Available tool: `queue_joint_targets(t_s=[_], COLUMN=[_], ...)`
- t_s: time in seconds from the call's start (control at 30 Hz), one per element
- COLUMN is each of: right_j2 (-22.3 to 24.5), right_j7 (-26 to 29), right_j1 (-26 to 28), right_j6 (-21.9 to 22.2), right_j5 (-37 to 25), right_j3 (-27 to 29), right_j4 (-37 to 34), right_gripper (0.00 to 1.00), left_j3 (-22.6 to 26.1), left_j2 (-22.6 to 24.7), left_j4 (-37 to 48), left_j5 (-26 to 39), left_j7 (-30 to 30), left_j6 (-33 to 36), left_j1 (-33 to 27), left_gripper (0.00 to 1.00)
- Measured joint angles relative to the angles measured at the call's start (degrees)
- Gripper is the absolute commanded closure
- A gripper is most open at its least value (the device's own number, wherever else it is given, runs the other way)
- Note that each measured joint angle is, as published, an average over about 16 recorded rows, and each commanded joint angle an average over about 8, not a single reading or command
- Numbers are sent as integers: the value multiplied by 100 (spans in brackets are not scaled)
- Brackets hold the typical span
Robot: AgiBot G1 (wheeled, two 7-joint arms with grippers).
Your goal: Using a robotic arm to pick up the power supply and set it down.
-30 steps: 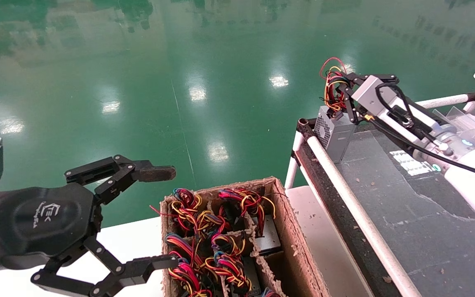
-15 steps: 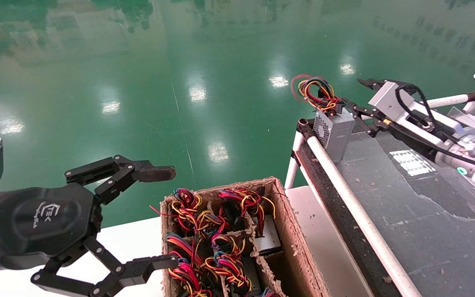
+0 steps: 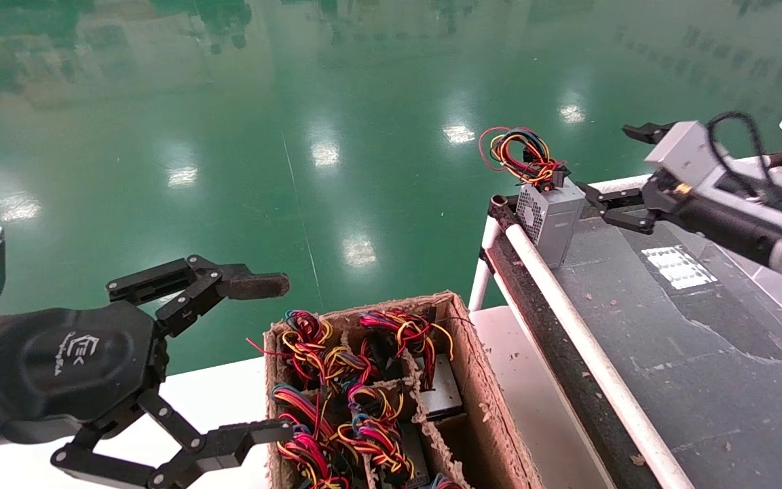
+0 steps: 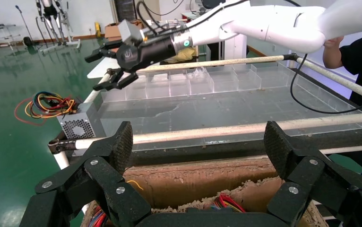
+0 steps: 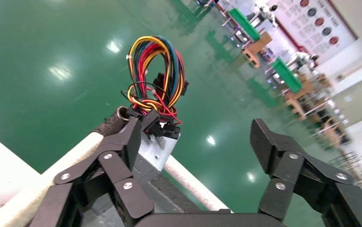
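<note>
The power supply (image 3: 554,221), a small silver box with a vent face, stands upright on the far corner of the dark table (image 3: 669,353). Its looped coloured wires (image 3: 516,155) stick up from its top. My right gripper (image 3: 603,157) hangs open just to the right of it, holding nothing. In the right wrist view one black finger (image 5: 129,139) lies close beside the power supply (image 5: 159,150), and the gripper (image 5: 196,135) frames mostly green floor. My left gripper (image 3: 287,354) is parked open at the near left. The left wrist view shows the power supply (image 4: 77,125) and the right gripper (image 4: 104,71) behind it.
A brown carton (image 3: 493,401) with several wired units stands on a white table (image 3: 214,394) below my left gripper (image 4: 199,142). A white rail (image 3: 567,319) edges the dark table. Clear plastic bins (image 4: 207,82) line its far side. A person (image 4: 358,61) stands beyond.
My right gripper has let go of the power supply, opened and drawn back to the right. The power supply now stands alone on the table corner. The left arm has not moved.
</note>
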Motion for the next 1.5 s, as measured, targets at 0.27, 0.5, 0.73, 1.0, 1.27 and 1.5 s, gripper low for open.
queue_joint_targets(t_s=[0.27,0.5,0.73,1.0,1.27,1.5], right_j2=[258,386,490,606,722,823], right_j7=[883,1279,1437,1576,1715,1836], right_j1=[224,244,96,-112,-320,-502], right_j6=[-682,-1167,-1553,-1977,-2402,-2774], right_j5=[392,759,1081,1441,1801,2116], right_j3=[-3,29,66,110,154,193], right_j4=[-95,-61,165,469,773,1039], right_gripper=[0,0,0,0,0,0], left_j3=[0,0,1,2,2,3], left_j2=[0,0,0,-1,-1,-1], left_j4=[1,2,3,3,3,3], left_j5=[-1,-2,-2,-3,-3,-4], left_j7=[1,1,2,2,2,3], left_j6=[-1,-2,-2,-2,-2,-2], left_j1=[1,1,0,0,0,0], left_gripper=[0,0,0,0,0,0])
